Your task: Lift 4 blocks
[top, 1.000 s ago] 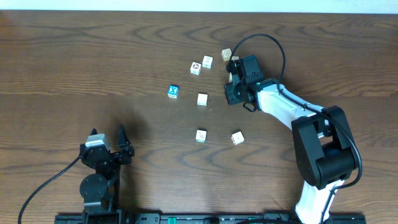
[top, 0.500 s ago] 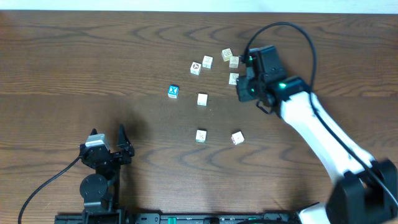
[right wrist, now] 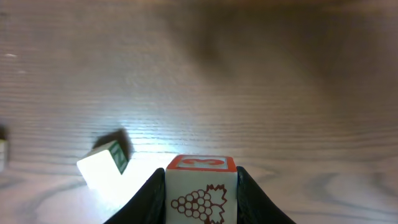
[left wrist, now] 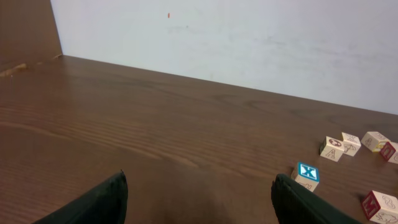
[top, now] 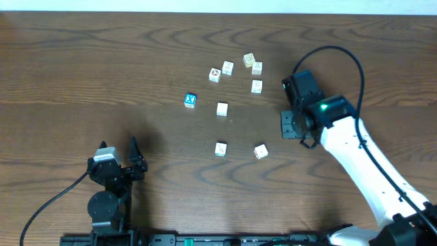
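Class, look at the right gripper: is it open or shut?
The right gripper is shut on a block: its fingers press both sides of it in the wrist view.

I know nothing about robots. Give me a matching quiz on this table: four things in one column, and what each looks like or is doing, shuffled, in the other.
Things:
1. left gripper
2. right gripper
3. X cube
4. green-marked block

States:
A. blue-and-white, apart from both grippers
B. shut on a red-printed block
C. open, holding nothing
D. loose on the table, next to the held block

Pairs: 1-C, 2-B, 3-A, 4-D
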Controlling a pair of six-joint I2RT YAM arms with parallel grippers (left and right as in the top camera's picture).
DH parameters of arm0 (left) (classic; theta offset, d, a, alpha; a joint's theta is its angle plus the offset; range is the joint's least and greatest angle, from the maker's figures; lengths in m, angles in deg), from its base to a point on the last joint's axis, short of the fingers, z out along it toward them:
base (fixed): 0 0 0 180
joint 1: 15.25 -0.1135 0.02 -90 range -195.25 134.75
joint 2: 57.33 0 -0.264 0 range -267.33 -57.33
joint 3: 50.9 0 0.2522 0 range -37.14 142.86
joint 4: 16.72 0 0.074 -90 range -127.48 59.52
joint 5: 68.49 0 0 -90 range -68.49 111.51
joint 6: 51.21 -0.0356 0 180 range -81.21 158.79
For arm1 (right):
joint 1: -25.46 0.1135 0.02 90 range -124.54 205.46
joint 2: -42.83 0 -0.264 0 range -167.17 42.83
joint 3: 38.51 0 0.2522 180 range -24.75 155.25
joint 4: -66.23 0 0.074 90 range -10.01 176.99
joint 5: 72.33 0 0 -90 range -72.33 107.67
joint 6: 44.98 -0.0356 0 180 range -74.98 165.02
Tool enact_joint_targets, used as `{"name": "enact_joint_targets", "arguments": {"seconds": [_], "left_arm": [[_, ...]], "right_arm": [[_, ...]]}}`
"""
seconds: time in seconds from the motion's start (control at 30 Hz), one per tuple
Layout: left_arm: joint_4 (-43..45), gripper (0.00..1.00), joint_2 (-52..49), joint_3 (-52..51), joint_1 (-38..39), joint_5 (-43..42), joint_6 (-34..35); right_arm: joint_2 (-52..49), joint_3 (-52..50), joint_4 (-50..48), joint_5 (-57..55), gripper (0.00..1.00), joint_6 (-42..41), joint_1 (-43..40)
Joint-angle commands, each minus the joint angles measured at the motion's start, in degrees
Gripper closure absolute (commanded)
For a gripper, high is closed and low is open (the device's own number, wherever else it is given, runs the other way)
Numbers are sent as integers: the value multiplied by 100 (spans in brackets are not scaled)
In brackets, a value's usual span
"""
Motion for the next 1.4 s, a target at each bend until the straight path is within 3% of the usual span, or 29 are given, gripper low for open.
{"name": "enact_joint_targets", "arguments": {"seconds": [0.0,0.23,0.4,0.63,0.93,1.37], "left_arm": [[-254,26,15,-90,-24,70,28],[-254,26,15,-90,-24,70,28],[-254,26,15,-90,-24,70,28],[-254,26,15,-90,-24,70,28],[-254,26,15,-90,-24,70,28],[-254,25,15,-90,-24,70,28]], "right_arm": [[46,-723,-490,153,75,-380,24],[46,-1834,-1764,1204,75,-380,26],[46,-2146,-2035,1705,77,-380,26],[46,-2221,-2129,1836,76,-350,81],[35,-2221,-2835,1849,67,-96,511],[35,-2221,-2953,1613,68,-271,706]]}}
